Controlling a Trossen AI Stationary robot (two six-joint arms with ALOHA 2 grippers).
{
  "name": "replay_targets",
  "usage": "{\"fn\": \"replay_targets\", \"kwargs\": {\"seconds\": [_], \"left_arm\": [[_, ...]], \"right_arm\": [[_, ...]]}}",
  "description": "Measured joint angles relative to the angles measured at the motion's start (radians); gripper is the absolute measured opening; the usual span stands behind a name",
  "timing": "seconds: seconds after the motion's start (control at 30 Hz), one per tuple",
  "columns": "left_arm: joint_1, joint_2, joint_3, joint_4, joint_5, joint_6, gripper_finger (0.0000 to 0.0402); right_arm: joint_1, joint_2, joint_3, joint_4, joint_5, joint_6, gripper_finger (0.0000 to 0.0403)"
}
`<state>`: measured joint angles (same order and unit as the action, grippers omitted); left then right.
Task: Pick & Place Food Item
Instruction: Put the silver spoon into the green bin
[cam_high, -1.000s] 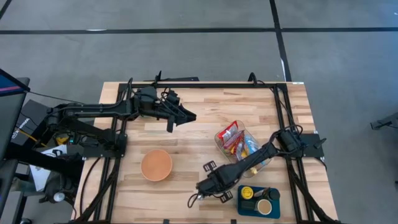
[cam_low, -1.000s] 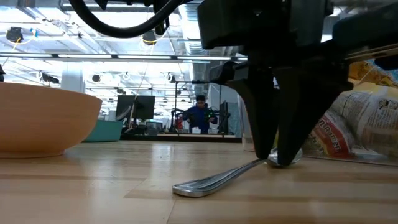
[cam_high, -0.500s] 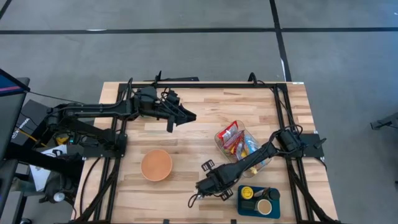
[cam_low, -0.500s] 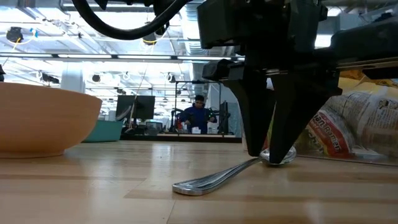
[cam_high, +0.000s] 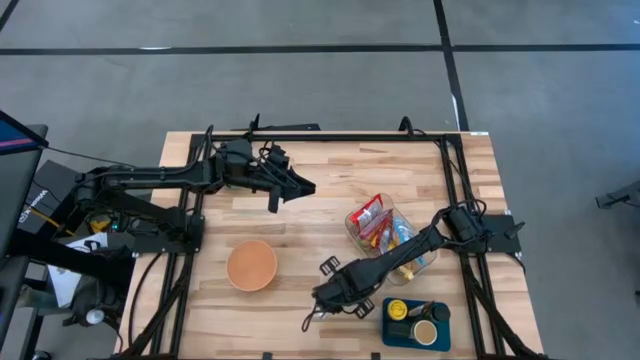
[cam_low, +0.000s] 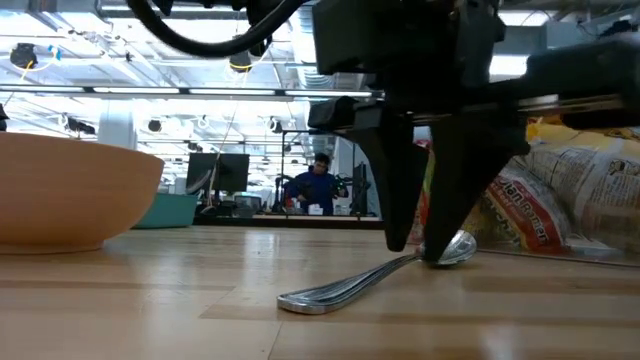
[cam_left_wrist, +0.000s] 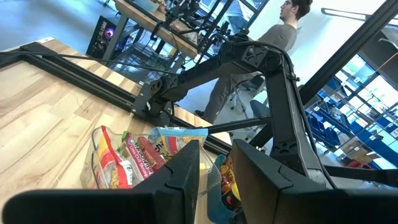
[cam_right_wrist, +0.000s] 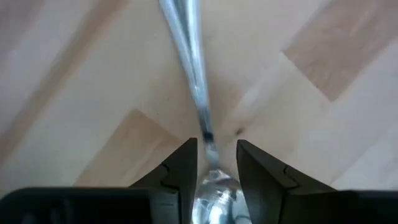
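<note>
Wooden table (cam_high: 300, 225) under me: my right gripper (cam_right_wrist: 216, 163) is part open just over a shiny metal spoon (cam_low: 375, 272), near its bowl; my left gripper (cam_high: 305, 188) hovers nearly closed, empty.

A pale wooden bench (cam_high: 300, 225) of butcher-block planks carries a small spread of items. An orange bowl (cam_high: 251, 265) sits on the left half of it, toward the near edge. A clear container (cam_high: 392, 232) packed with snack packets stands right of centre. A metal spoon (cam_low: 375, 275) lies flat on the boards near the front edge, between bowl and container. At the near right corner rests a blue tray (cam_high: 415, 322) holding a yellow-lidded jar and a cup. Black frame rails (cam_high: 330, 135) run along the far edge and down both sides.
</note>
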<state>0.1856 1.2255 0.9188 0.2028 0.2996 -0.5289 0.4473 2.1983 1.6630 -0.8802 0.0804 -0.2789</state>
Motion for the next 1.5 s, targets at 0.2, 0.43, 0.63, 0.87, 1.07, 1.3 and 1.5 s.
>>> {"fn": "replay_targets", "kwargs": {"seconds": [0.2, 0.43, 0.63, 0.87, 1.07, 1.3, 1.5], "left_arm": [[0.0, 0.0, 0.0, 0.0, 0.0, 0.0, 0.009], [0.0, 0.0, 0.0, 0.0, 0.0, 0.0, 0.009], [0.0, 0.0, 0.0, 0.0, 0.002, 0.0, 0.009], [0.0, 0.0, 0.0, 0.0, 0.002, 0.0, 0.009], [0.0, 0.0, 0.0, 0.0, 0.001, 0.0, 0.009], [0.0, 0.0, 0.0, 0.0, -0.001, 0.0, 0.009], [0.0, 0.0, 0.0, 0.0, -0.001, 0.0, 0.009]], "right_arm": [[0.003, 0.0, -0.001, 0.002, -0.031, -0.017, 0.0107], [0.001, -0.006, -0.055, 0.02, -0.025, -0.017, 0.0107], [0.001, -0.008, -0.066, 0.046, -0.027, -0.018, 0.0107], [0.002, -0.006, -0.062, 0.049, -0.028, -0.02, 0.0086], [0.0, -0.005, -0.061, 0.044, -0.031, -0.02, 0.0041], [0.0, -0.004, -0.061, 0.045, -0.031, -0.019, 0.0009], [-0.003, -0.004, -0.061, 0.048, -0.031, -0.017, 0.0022]]}}
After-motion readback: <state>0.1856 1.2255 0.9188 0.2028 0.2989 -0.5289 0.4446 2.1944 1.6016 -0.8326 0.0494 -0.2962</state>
